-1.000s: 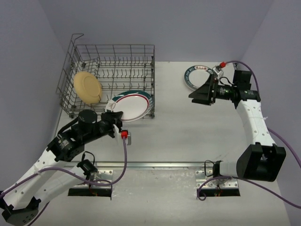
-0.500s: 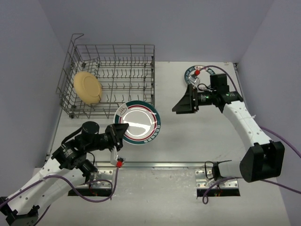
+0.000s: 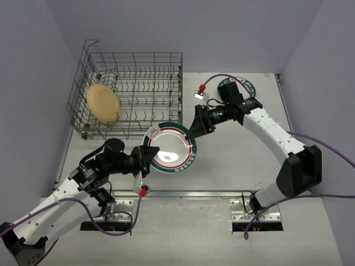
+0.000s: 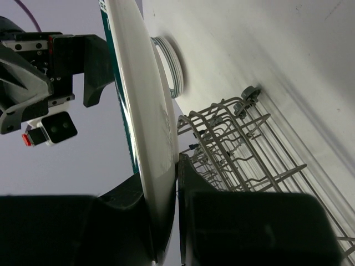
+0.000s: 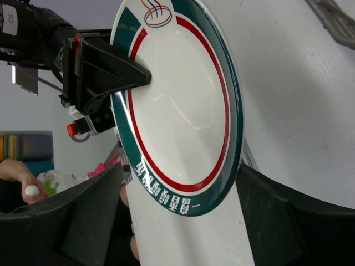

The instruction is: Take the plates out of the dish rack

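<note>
A white plate with a teal and red rim [image 3: 169, 154] hangs tilted over the table in front of the dish rack [image 3: 136, 54]. My left gripper [image 3: 148, 157] is shut on its left rim; in the left wrist view the plate [image 4: 141, 105] stands edge-on between the left gripper's jaws [image 4: 161, 172]. My right gripper [image 3: 195, 128] is open at the plate's upper right edge. In the right wrist view its fingers [image 5: 94, 210] stand wide on both sides of the plate [image 5: 183, 105]. A tan plate [image 3: 103, 103] leans in the rack's left end.
A stack of teal-rimmed plates [image 3: 247, 85] lies at the back right, partly behind my right arm, also visible as a stack [image 4: 169, 66] in the left wrist view. A metal rail [image 3: 183, 194] runs along the near edge. The grey walls stand close on both sides.
My left arm lifted the teal-rimmed plate out of the rack and carried it right, toward the table's middle. My right arm swung left from the stack to the plate's edge.
</note>
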Motion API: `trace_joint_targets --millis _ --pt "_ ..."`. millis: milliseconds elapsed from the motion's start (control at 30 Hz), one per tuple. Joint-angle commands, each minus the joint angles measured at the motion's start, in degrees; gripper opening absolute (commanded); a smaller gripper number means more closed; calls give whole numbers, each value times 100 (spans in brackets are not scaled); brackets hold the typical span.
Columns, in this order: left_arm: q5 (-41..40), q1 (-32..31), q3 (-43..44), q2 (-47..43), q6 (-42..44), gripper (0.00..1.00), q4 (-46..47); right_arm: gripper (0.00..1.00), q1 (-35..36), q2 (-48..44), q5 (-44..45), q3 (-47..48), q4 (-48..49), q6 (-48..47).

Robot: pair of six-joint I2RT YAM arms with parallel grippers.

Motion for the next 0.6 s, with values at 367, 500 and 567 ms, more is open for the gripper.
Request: trace_joint_targets --millis 367,500,567 --pt "515 -11 -11 -11 1384 2 1033 6 298 317 -261 236 101 -259" --pt "505 -11 14 -3 1239 31 1115 0 283 196 -245 229 84 -290" --pt "508 -11 26 -29 1169 53 1135 0 229 155 -245 218 85 -290"
